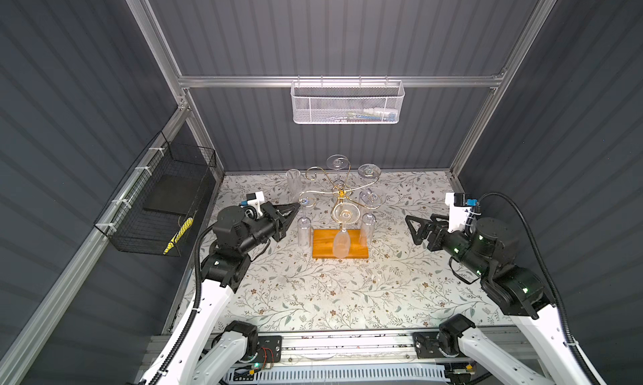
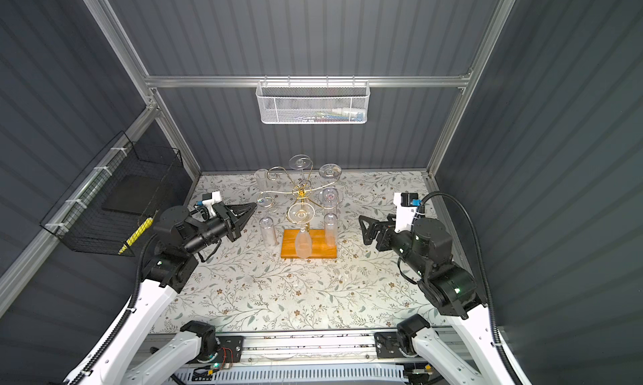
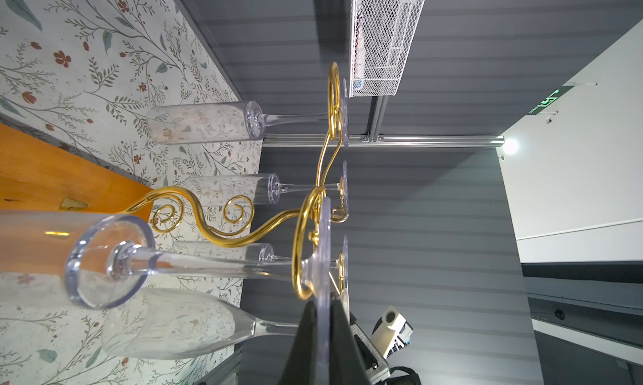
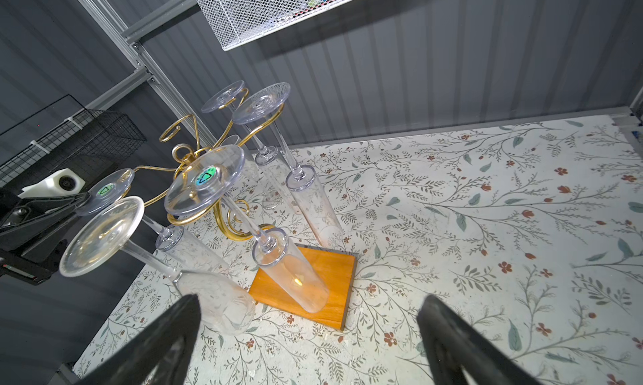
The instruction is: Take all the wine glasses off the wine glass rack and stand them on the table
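The left gripper is seen closed, its dark fingers pressed together on the wine glass at the rim of its clear foot, low in the middle of the left wrist view. The foot appears to have been chosen because it is the flat, thin part lying above the wire. The stem is enclosed by the gold scroll arm, and the bowl hangs below it, mouth down.

In both top views this glass is found just left of centre, on the leftmost arm of the wine glass rack, whose orange wooden base is set in the middle of the floral table. The glass is carried by the rack, its foot laid over the curl. It is therefore judged that it must be slid outward through the open end of the curl rather than lifted straight up.

Other glasses are hung the same way on neighbouring arms, close by, so a careless pull could be passed on to them through the wire.

The right gripper is held with jaws wide apart at centre right of a top view, well apart from the rack and gripping nothing. It seems to be kept back so that the rack is left unobstructed.
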{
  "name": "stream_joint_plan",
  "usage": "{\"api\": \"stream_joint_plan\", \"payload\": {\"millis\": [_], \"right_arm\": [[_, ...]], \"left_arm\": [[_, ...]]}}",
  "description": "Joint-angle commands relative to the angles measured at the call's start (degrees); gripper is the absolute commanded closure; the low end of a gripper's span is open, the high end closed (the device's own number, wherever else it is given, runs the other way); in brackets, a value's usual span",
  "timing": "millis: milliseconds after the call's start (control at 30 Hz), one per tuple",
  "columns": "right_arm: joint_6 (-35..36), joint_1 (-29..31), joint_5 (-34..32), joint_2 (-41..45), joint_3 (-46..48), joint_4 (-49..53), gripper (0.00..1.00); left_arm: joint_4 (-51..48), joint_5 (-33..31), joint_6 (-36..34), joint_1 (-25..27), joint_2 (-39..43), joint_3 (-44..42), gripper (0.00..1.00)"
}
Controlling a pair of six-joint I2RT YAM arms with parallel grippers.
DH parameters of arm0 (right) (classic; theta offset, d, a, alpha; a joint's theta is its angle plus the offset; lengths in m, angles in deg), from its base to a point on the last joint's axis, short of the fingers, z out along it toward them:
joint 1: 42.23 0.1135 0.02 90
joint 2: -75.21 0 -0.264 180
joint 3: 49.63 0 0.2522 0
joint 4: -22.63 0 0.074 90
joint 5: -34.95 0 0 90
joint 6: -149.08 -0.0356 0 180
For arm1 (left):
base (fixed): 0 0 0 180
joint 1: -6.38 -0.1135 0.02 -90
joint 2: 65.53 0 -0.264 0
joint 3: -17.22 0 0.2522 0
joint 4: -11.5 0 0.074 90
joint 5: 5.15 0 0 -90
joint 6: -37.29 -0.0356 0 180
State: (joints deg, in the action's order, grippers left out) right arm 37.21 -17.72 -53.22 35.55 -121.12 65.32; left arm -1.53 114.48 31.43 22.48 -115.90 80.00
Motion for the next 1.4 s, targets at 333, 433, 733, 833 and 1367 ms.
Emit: {"api": "stream_joint_plan", "payload": {"millis": [333, 433, 733, 833, 1367], "right_arm": [[-0.1, -0.2, -1.2, 1.2, 0.4, 0.9, 0.01], [-0.1, -0.2, -1.1, 1.2, 0.3, 1.2, 0.01], [-0.5, -0.2, -1.0, 1.2, 0.5, 1.1, 0.01], [-0.6, -0.2, -1.0, 1.2, 0.6, 1.1, 0.01], [-0.5, -0.2, -1.4, 0.8, -0.2, 1.5, 0.01]], "left_arm": [[1.0, -1.7, 0.2, 0.3, 0.5, 0.0, 1.0], [1.6, -2.3, -0.3, 0.3, 0.4, 0.6, 1.0], [3.6, -2.6, -1.0, 0.3, -1.2, 2.1, 1.0], [4.0, -2.3, -1.8, 0.3, -2.4, 3.4, 1.0], [7.6, -0.3, -2.6, 1.0, -7.7, 6.9, 1.0]]}}
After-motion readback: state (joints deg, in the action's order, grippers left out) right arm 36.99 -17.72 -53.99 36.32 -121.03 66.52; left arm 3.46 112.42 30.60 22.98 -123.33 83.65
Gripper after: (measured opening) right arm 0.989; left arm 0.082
